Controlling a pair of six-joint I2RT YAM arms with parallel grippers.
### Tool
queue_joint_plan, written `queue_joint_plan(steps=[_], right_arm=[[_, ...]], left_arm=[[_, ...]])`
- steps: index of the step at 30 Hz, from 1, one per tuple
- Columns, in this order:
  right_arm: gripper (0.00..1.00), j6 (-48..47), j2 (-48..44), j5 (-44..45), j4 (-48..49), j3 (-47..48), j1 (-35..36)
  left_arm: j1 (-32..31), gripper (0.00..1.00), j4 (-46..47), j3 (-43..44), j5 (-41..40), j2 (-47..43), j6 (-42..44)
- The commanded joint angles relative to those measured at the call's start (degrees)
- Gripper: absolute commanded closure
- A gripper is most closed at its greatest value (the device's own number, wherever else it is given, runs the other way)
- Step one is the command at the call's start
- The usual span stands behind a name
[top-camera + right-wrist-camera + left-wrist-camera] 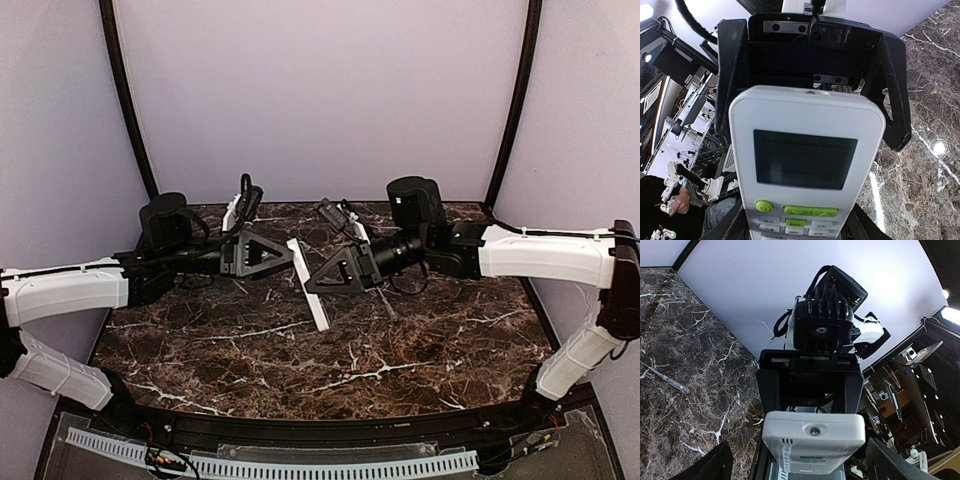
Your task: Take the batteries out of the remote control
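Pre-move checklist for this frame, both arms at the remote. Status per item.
1. Position: the remote control sits between the two arms, tilted: ok.
2. Grip of the right end effector: in its wrist view the fingers sit flush on both sides of the remote: ok.
3. Grip of the left end effector: in its wrist view the fingers look set wider than the remote: cannot tell.
4. Orientation: the display faces the right wrist camera and the back faces the left: ok.
5. Battery compartment open: the lower back is cut off by the frame: cannot tell.
6. The thin screwdriver-like tool lies loose on the table, not held: ok.
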Motion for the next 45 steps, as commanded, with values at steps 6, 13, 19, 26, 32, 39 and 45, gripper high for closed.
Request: queue_joint_plan(steps=[6, 13, 19, 26, 32, 39, 45], right_arm=[[0.59, -0.59, 1.17, -0.82, 1.42, 2.97, 1.38], [0.59, -0.58, 1.35, -0.83, 1.15, 2.89, 1.47], [0.59, -0.54, 1.27, -0.73, 1.12, 2.79, 1.5], [0.56, -0.3, -0.17, 2.33, -0.49, 3.1, 1.52], [0.08, -2.99, -3.3, 9.01, -6.86, 1.63, 1.56], [0.01, -6.48, -8.02, 23.46, -12.8, 0.1, 1.56], [0.01, -8.96, -12.32, 34.61, -12.34, -3.23, 1.56]], left_arm=[[-1.62, 0.17, 3.28, 2.42, -0.44, 1.8, 0.58], [-2.17, 0.27, 5.04, 2.76, -0.47, 2.94, -1.0], [-2.23, 0.49, 6.74, 2.47, 0.13, 3.16, -2.65], [-2.23, 0.8, 9.14, 1.8, 1.09, 3.08, -6.22], [-2.27, 0.88, 1.85, -0.48, -6.34, -1.32, -4.01], [-2.18, 0.98, -8.56, -1.27, -16.04, -6.16, -2.02], [-2.24, 1.0, -16.86, -0.46, -28.52, -8.68, -7.55]])
